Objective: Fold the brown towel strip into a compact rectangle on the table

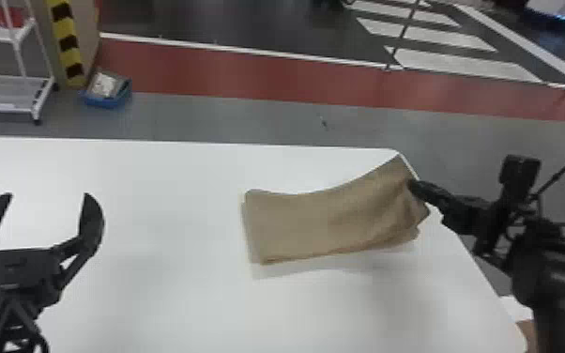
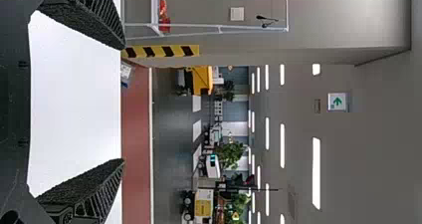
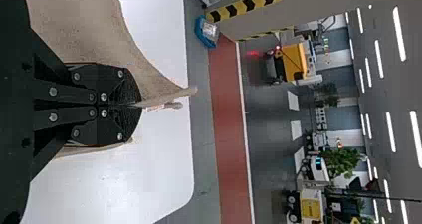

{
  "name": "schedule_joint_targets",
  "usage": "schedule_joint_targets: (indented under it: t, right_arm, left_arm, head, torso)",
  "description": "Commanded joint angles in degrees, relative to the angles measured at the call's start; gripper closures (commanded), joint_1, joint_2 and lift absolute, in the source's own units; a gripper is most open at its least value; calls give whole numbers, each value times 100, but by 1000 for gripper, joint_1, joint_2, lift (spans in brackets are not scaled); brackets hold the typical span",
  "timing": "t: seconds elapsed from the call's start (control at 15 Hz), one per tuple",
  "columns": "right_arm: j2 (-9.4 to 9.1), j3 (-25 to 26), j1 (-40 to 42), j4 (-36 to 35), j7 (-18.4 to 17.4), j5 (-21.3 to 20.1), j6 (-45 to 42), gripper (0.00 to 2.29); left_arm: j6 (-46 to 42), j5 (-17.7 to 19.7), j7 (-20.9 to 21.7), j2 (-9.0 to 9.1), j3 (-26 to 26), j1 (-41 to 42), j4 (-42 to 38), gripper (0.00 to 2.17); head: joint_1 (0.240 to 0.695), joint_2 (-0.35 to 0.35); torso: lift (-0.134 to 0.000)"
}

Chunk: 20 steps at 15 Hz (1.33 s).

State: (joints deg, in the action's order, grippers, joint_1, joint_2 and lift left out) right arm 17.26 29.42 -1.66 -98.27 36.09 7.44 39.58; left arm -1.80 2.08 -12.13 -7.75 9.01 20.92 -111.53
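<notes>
The brown towel strip [image 1: 324,216] lies folded in layers toward the table's right side, its right end raised and creased. At that end is my right gripper [image 1: 415,188]. In the right wrist view the right gripper [image 3: 137,105] is shut on the edge of the towel [image 3: 79,20], which spreads to both sides of the fingers. Over the left part of the table, well away from the towel, my left gripper [image 1: 47,202] stands open and holds nothing. The left wrist view has the left gripper [image 2: 123,104] with its fingers wide apart.
The white table [image 1: 155,211] has its far edge and a slanting right edge close to the towel's raised end. Beyond it on the floor are a blue bin [image 1: 108,96] and a white rack [image 1: 9,77]. A brown item [image 1: 525,331] shows at the lower right.
</notes>
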Motion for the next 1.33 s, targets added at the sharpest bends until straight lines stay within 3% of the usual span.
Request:
schedule_joint_targets:
  t: [0.0, 0.2, 0.33, 0.4, 0.47, 0.53, 0.67, 0.93, 1.0, 1.07, 1.13, 1.2, 1.27]
  right_arm:
    - [120, -173, -89, 660, 12, -138, -797, 1420]
    - [164, -358, -282, 1399, 12, -428, -1588, 1420]
    - [147, -454, -379, 1627, 12, -674, -1624, 1396]
    - [129, -454, -379, 1645, -14, -674, -1624, 1028]
    - [103, -454, -370, 1645, -32, -691, -1641, 421]
    - [103, -401, -335, 1636, -111, -691, -1729, -2]
    - [-47, -94, -230, 1416, -287, -639, -1852, 16]
    - [-363, 223, 711, 72, -515, -217, -1940, 73]
    - [-451, 223, 860, -139, -366, -208, -1940, 336]
    - [-486, 152, 992, -298, -225, -103, -1922, 839]
    - [-495, 47, 1142, -465, -6, -23, -1817, 1710]
    - [-504, -155, 1273, -570, 65, 3, -1729, 1926]
    - [-539, -349, 1300, -588, 47, -41, -1606, 1949]
  left_arm:
    - [-18, 12, 9, -8, 13, -26, 87, 73]
    - [-18, -6, 18, -8, 39, -88, 237, 73]
    - [-35, 3, 18, -16, 48, -123, 298, 73]
    - [-35, 3, 18, -16, 57, -140, 307, 73]
    - [-35, 3, 18, -16, 57, -158, 316, 73]
    - [-35, 3, 18, -16, 66, -193, 325, 73]
    - [-35, 21, 18, -8, 110, -325, 421, 73]
    - [-18, 311, 247, 19, 417, -668, 624, 73]
    - [0, 311, 238, 19, 558, -800, 738, 73]
    - [0, 302, 220, 27, 646, -879, 799, 73]
    - [0, 276, 203, 27, 707, -923, 852, 73]
    - [0, 267, 185, 27, 734, -940, 861, 73]
    - [0, 258, 150, 19, 743, -949, 861, 73]
  head:
    - [695, -288]
    - [695, -294]
    - [695, -297]
    - [695, -295]
    - [695, -294]
    - [695, -294]
    - [695, -299]
    - [695, -338]
    - [695, -348]
    - [695, -350]
    - [695, -350]
    - [695, -350]
    - [695, -334]
  torso:
    - [-117]
    - [-117]
    - [-117]
    - [-117]
    - [-117]
    - [-117]
    - [-117]
    - [-117]
    - [-117]
    - [-117]
    - [-117]
    - [-117]
    - [-117]
